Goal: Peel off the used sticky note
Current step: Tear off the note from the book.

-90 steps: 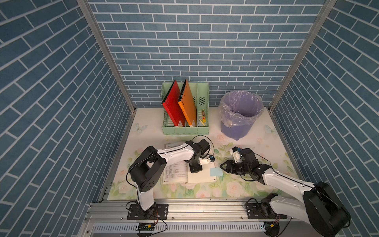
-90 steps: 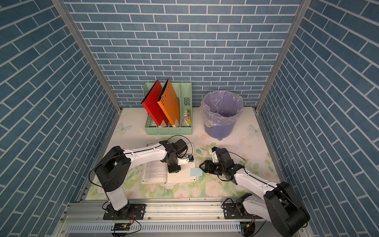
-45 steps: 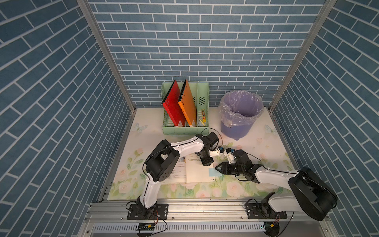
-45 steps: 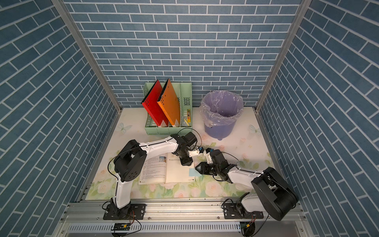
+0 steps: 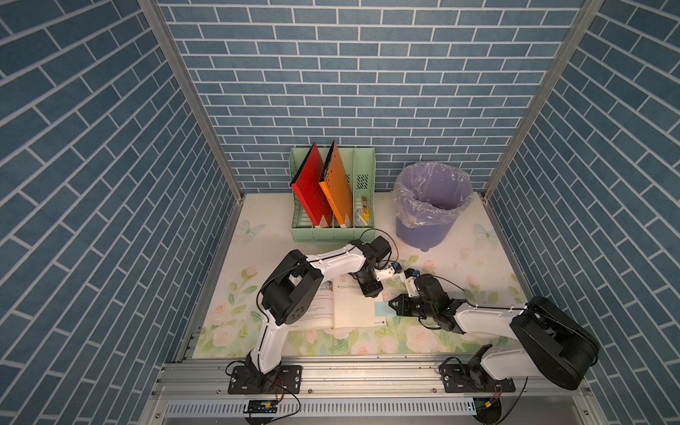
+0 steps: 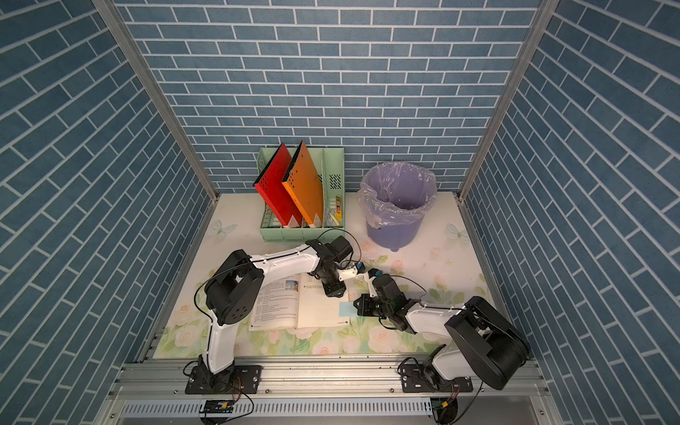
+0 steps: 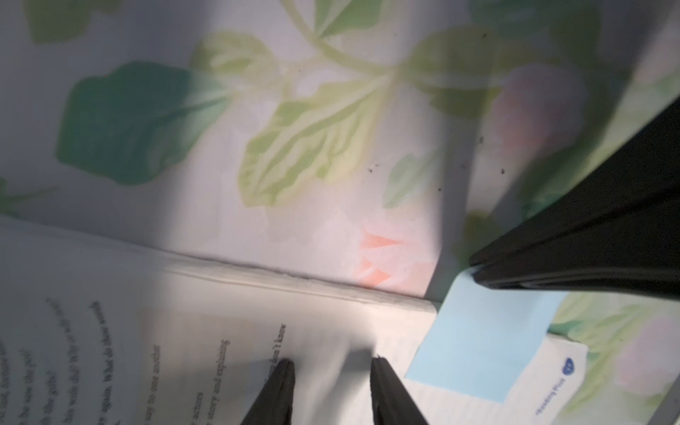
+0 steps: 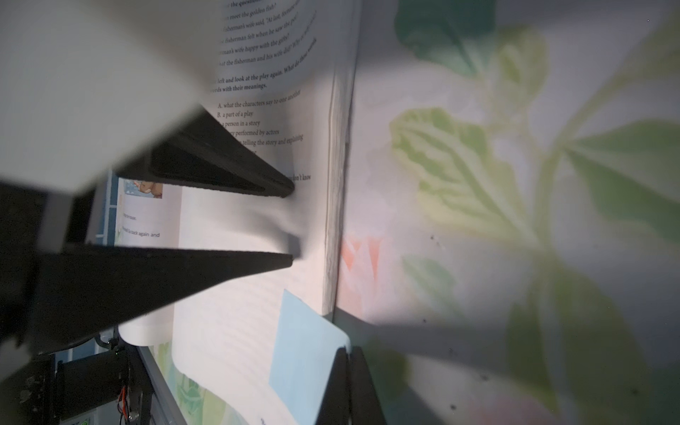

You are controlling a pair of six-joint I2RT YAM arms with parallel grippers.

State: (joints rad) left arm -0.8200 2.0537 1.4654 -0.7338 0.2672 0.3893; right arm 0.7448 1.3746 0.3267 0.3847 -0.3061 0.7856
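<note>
Sticky note [image 5: 383, 309] on book [image 5: 353, 311]; red folder [image 5: 311, 191], orange folder [image 5: 336, 187] in organizer [image 5: 331, 233].

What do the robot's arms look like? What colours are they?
The left arm and right arm are both white tubes with chunky black joints, bolted on black plates to a silver rail. Thin black cables loop around them. The fingers are black, flat and pointed.

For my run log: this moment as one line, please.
left jaws: open, tips on book | right jaws: shut on note | peel: not yet
</note>
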